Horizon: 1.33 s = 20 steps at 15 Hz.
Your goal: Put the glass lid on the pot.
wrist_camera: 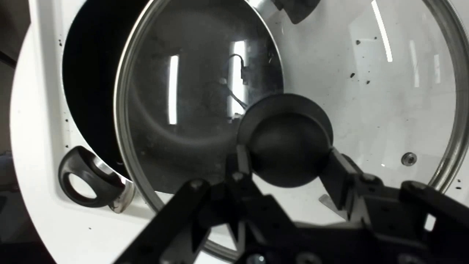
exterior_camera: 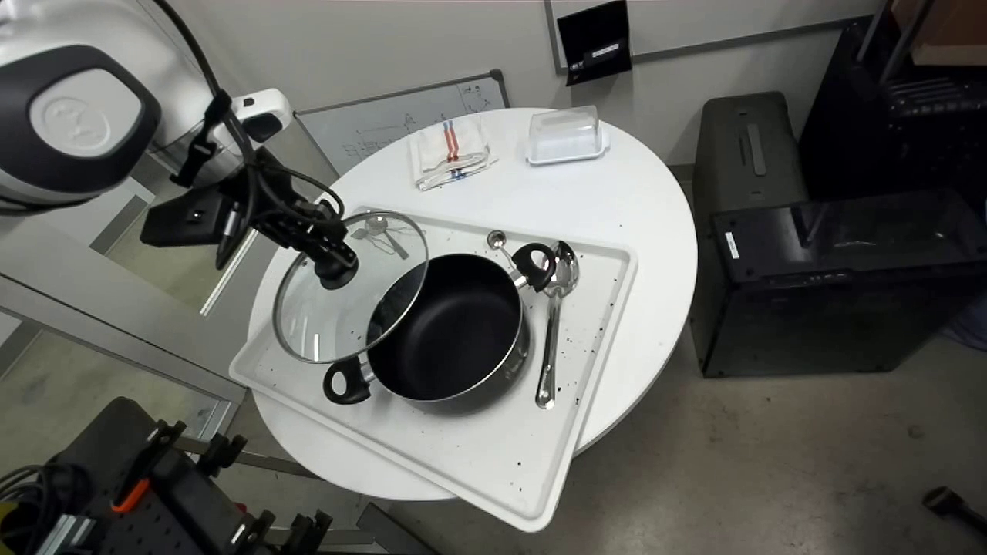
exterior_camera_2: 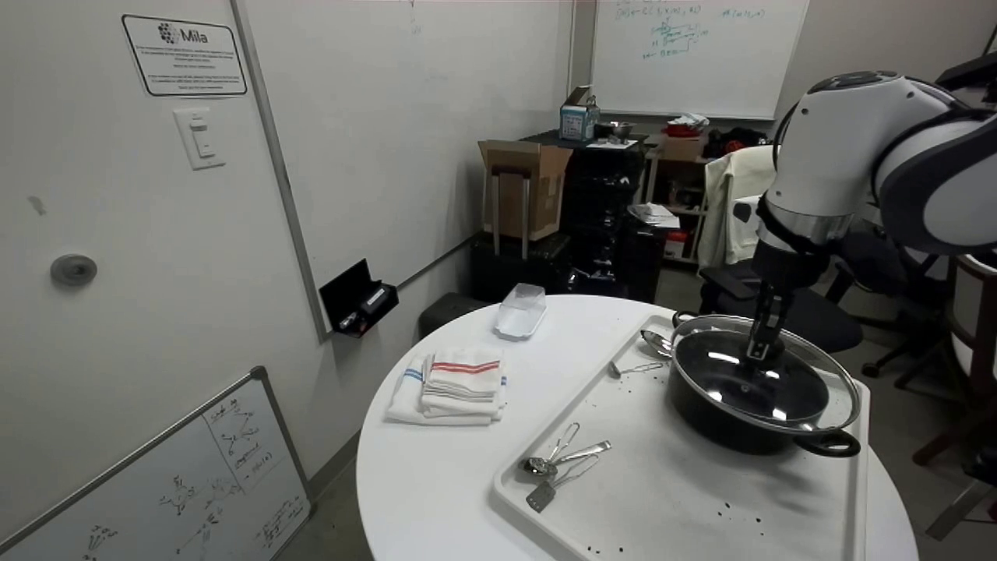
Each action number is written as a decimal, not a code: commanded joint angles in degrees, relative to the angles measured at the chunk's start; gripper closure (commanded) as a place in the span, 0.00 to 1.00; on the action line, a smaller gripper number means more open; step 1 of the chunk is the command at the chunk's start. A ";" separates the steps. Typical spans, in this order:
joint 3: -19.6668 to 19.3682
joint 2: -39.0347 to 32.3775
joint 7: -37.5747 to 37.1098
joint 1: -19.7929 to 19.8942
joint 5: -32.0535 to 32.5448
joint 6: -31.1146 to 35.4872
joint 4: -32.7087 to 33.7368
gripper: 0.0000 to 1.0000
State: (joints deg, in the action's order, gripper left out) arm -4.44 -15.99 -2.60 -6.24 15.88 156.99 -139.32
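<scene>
Fingers (wrist_camera: 339, 181) gripping knob (wrist_camera: 289, 146) of lid (exterior_camera: 362, 304). Lid off-centre over pot (exterior_camera: 463, 331), covering part of opening in wrist view; whether rims touch, cannot tell. Pot upright on tray (exterior_camera: 493, 455), spoon (exterior_camera: 550, 339) just beside. Tray overhanging tabletop (exterior_camera: 532, 193) edge. Farther back on tabletop, cloths (exterior_camera: 451, 150), clear-topped box (exterior_camera: 567, 135). Whiteboard (exterior_camera: 385, 127) beyond.

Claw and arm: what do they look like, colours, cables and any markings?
The arm has rounded white shells, a pale disc with a faint emblem set in a dark cap, and a silver collar. A black cable runs along it. The claw is black, with angular linked fingers and small screw heads.
</scene>
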 commanded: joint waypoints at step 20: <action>-2.97 -9.45 -1.66 8.47 -8.08 -1.05 10.35 0.76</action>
State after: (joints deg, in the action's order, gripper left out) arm -7.06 -23.60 -3.42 2.32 9.07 156.99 -131.94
